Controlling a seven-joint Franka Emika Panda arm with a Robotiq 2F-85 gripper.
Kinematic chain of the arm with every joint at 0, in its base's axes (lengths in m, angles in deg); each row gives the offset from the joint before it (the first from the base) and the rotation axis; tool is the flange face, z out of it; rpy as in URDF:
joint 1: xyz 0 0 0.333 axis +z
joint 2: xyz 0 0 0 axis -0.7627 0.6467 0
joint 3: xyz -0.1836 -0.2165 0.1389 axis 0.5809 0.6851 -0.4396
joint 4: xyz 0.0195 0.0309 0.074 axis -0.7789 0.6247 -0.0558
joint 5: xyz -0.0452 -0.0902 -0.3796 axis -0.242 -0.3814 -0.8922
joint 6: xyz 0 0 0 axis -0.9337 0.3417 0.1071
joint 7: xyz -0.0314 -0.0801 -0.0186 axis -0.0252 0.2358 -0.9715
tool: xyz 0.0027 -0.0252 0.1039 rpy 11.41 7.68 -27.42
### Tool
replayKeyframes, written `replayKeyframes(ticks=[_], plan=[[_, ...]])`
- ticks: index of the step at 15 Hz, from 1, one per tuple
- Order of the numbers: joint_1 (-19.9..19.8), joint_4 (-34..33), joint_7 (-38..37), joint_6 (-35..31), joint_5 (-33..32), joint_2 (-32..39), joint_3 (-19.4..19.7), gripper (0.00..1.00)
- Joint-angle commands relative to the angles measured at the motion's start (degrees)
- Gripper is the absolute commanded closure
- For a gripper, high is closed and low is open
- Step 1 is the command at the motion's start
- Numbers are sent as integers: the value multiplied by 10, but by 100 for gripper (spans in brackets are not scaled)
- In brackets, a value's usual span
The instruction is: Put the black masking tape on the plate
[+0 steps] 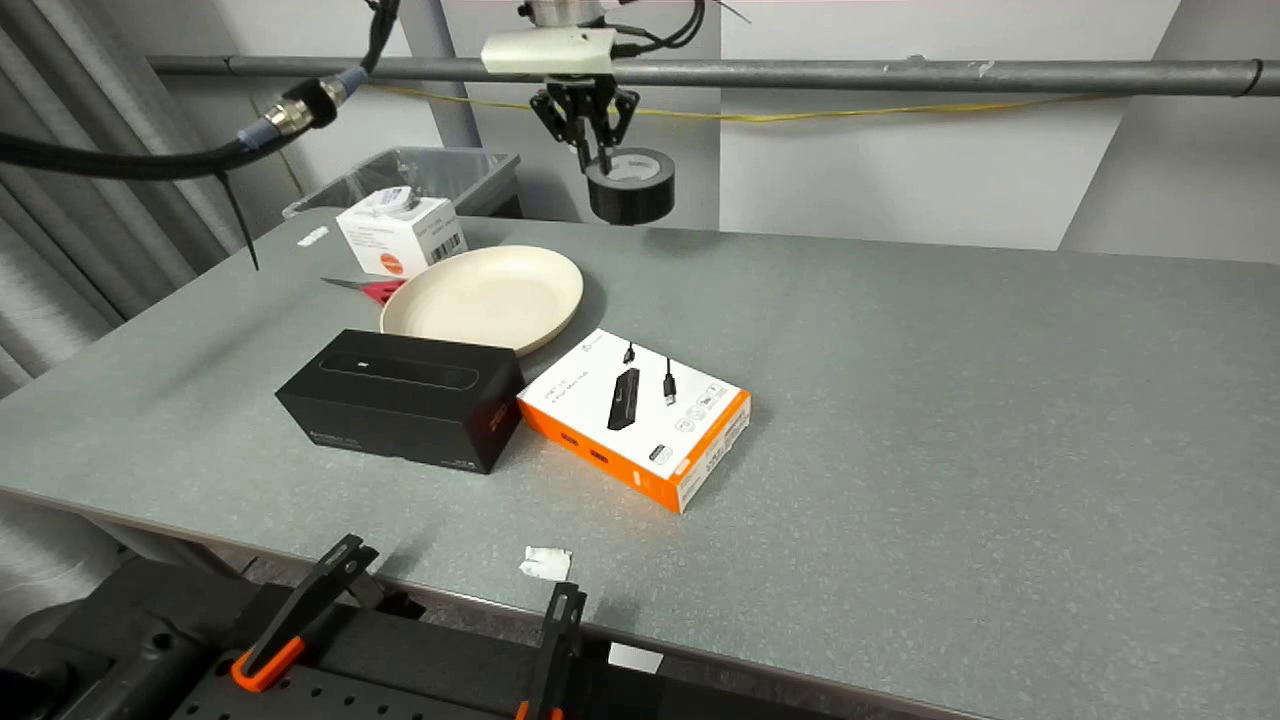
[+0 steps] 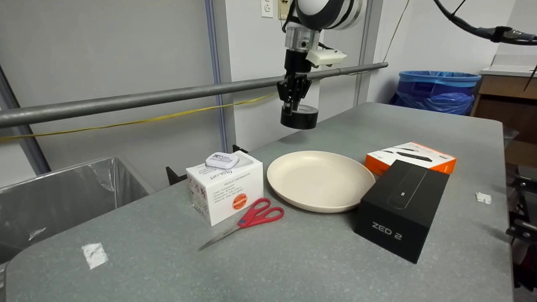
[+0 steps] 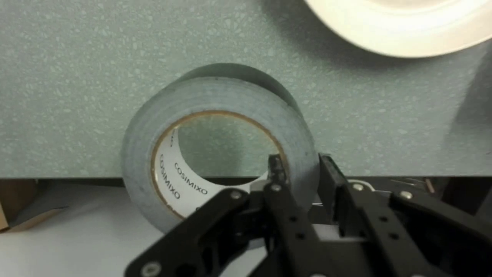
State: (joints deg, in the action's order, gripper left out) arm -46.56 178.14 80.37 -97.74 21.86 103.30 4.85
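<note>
A black two-fingered robotic gripper [image 1: 594, 166] clasps a black, ring-shaped roll of masking tape [image 1: 632, 203] by its side, raised above a speckled grey tabletop [image 1: 950, 420]. In the wrist view, the fingers [image 3: 286, 209] straddle the ring, one inside the hollow and one outside, with the word "COSIMIXO" legible on the white inner core. Both exterior views show the roll hanging flat side up beneath the hand, apart from the round, shallow, cream-white plate [image 2: 321, 180] that rests on the tabletop below the hand and off to one side. Farther from the hand and beside the plate stands a white printed box [image 2: 226, 191] topped by a small, rounded white item [image 2: 222, 160], with red-handled metal scissors [image 2: 244, 222] lying just beside it. Also farther from the hand than the plate are a long, black rectangular box [image 2: 400, 201] marked "ZED 2," just beside the plate, and a flat white-and-orange box [image 1: 645, 430] picturing cables. A grey metal pipe [image 1: 900, 75] runs along the wall [image 1: 900, 175] behind the hand.
</note>
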Motion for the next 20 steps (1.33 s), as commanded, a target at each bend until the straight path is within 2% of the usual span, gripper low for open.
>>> replayKeyframes(ticks=[1, 4, 8, 12, 16, 17, 18, 20], plan=[[27, 139, 22, -16, -38, -113, -17, 94], [45, 223, 29, -22, -56, -157, -36, 94], [60, 302, 39, -60, -73, -163, -56, 94], [73, 359, 46, -171, -118, -134, -54, 94], [79, 380, 45, -230, -138, -125, -54, 94], [81, 380, 42, -234, -136, -125, -56, 49], [81, 380, 43, -235, -134, -126, -57, 49], [84, 383, 43, -239, -134, -130, -56, 34]])
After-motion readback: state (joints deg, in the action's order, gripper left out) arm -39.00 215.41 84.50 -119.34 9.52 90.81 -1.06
